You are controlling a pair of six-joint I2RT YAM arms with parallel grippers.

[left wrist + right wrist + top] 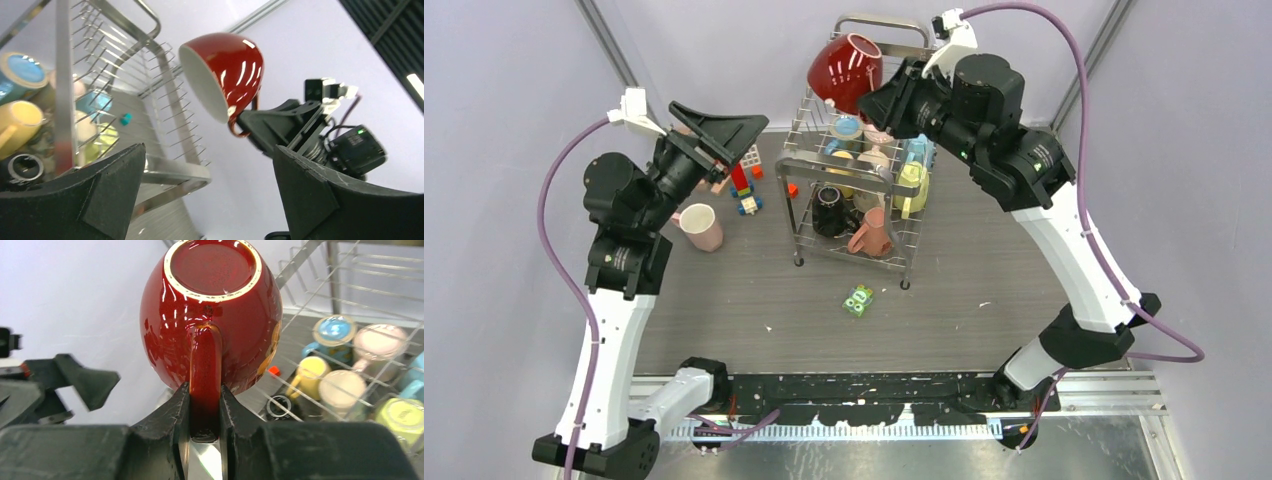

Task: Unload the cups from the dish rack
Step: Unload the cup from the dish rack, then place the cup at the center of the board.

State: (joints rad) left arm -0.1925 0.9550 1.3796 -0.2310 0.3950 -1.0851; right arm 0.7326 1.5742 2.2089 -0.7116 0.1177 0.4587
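Observation:
My right gripper is shut on the handle of a dark red cup, which hangs tilted in the air above the top left corner of the dish rack. In the right wrist view the red cup shows its base, and the fingers pinch its handle. In the left wrist view the same cup faces mouth-down to the left. My left gripper is open and holds nothing, left of the rack. Several cups remain in the rack: blue, yellow, black, salmon.
A pale pink cup stands on the table left of the rack. Coloured toy blocks lie near the left gripper. A small green packet lies in front of the rack. Walls close in at both sides.

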